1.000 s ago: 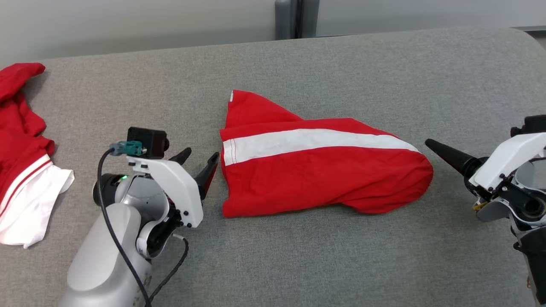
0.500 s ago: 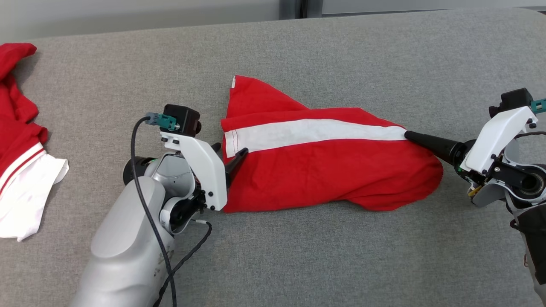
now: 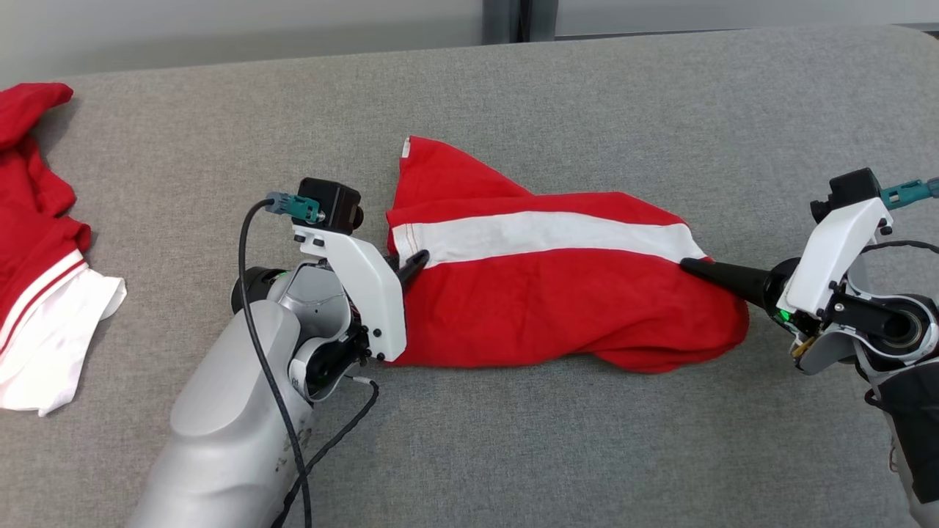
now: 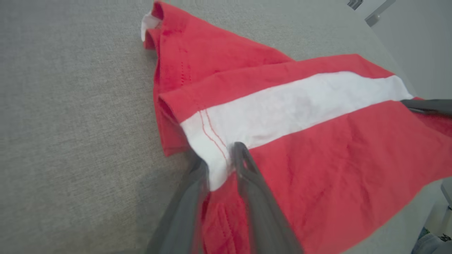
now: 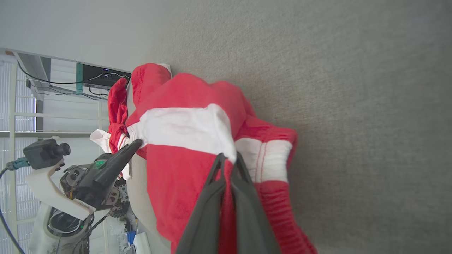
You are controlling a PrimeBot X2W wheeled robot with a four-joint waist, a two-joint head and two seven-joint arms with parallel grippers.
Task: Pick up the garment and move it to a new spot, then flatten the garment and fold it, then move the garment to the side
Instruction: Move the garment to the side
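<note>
while the left hand [image 4: 221, 158] pinches the white hem of the garment [image 3: 557, 308], the right hand [image 5: 230, 157] clamps its other end.

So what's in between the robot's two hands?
The red garment lies across the whole stretch between the left gripper and the right gripper, one end at each. The head view shows it.
</note>
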